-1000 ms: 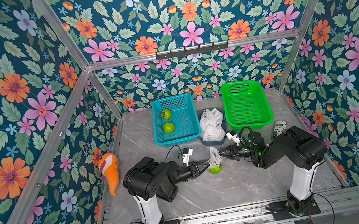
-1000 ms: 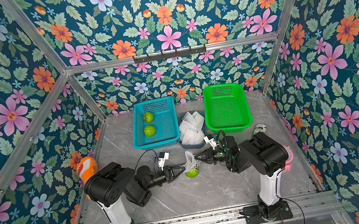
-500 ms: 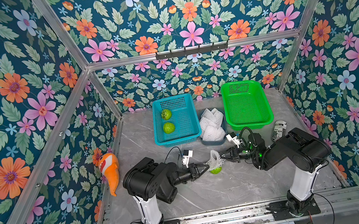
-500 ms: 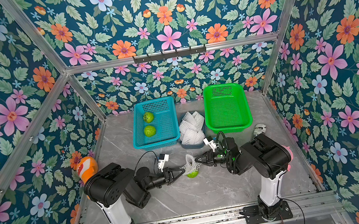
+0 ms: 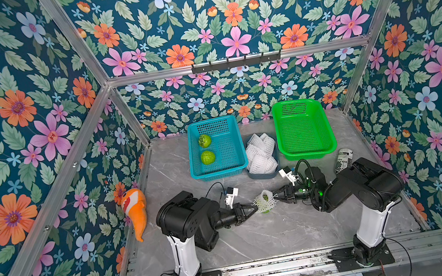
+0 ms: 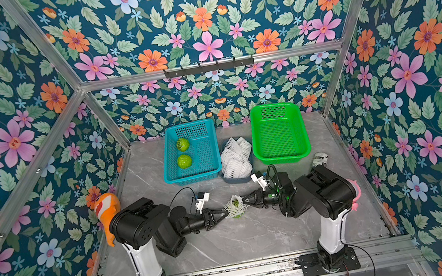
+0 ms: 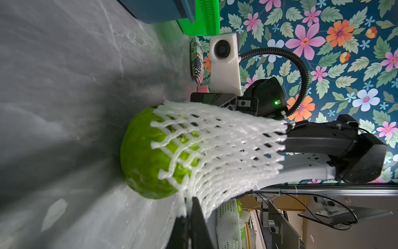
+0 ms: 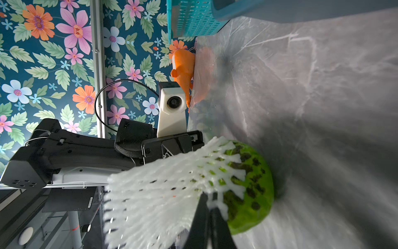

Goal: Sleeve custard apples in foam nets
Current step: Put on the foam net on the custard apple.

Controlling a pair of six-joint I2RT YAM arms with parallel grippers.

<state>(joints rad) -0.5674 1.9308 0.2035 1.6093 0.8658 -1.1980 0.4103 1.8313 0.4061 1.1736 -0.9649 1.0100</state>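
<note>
One custard apple [image 5: 265,197] sits on the grey table between the arms, partly inside a white foam net [image 5: 262,204]. In both wrist views the net [image 7: 215,146] covers roughly half of the fruit [image 7: 144,163], and its bare green end rests on the table. My left gripper [image 5: 255,207] is shut on the net's edge from the left. My right gripper [image 5: 275,196] is shut on the opposite edge [image 8: 207,198] beside the dark-spotted fruit [image 8: 256,194]. Two more custard apples [image 5: 204,140] [image 5: 208,157] lie in the teal basket [image 5: 226,150]. Spare foam nets [image 5: 260,153] fill a small grey tray.
A green basket [image 5: 303,131] stands at the back right. An orange plush fish [image 5: 136,210] lies by the left wall, and a printed can [image 5: 343,159] lies by the right arm. A pink object [image 6: 355,192] shows behind the right arm.
Both grippers have drawn the net lower over the fruit, and less bare green shows below the net than a second ago. The arms have otherwise barely shifted.
</note>
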